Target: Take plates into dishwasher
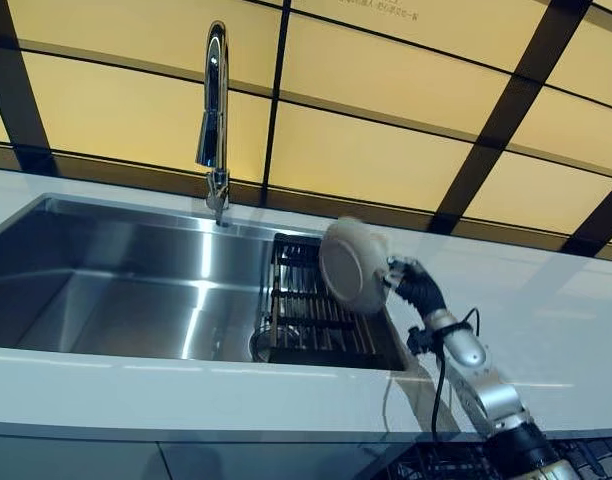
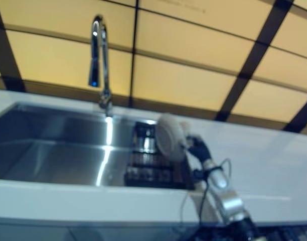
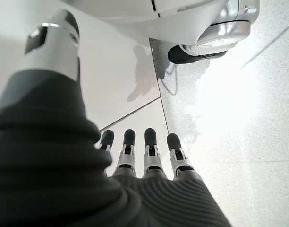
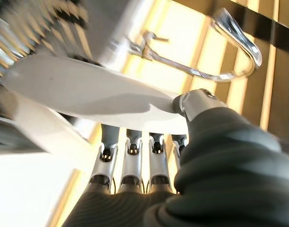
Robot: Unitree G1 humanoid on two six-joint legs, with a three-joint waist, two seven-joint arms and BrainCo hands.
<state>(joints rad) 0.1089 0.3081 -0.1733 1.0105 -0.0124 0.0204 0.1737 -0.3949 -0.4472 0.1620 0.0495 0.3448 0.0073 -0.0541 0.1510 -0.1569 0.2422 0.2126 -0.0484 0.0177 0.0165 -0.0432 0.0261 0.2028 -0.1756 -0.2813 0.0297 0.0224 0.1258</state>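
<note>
A white plate (image 1: 354, 265) stands on edge, tilted, just above the right end of the black dish rack (image 1: 306, 320) in the sink. My right hand (image 1: 418, 288) grips its right rim. In the right wrist view the thumb (image 4: 196, 104) presses one face of the plate (image 4: 88, 92) and the fingers (image 4: 130, 151) lie under the other face. My left hand (image 3: 151, 156) shows only in its own wrist view, with straight fingers pointing at the pale floor and nothing in it.
The steel sink (image 1: 116, 290) fills the left, with a tall chrome faucet (image 1: 214, 110) behind it. White counter (image 1: 546, 330) runs to the right and along the front. A dark wire basket (image 1: 586, 462) shows at the lower right below the counter edge.
</note>
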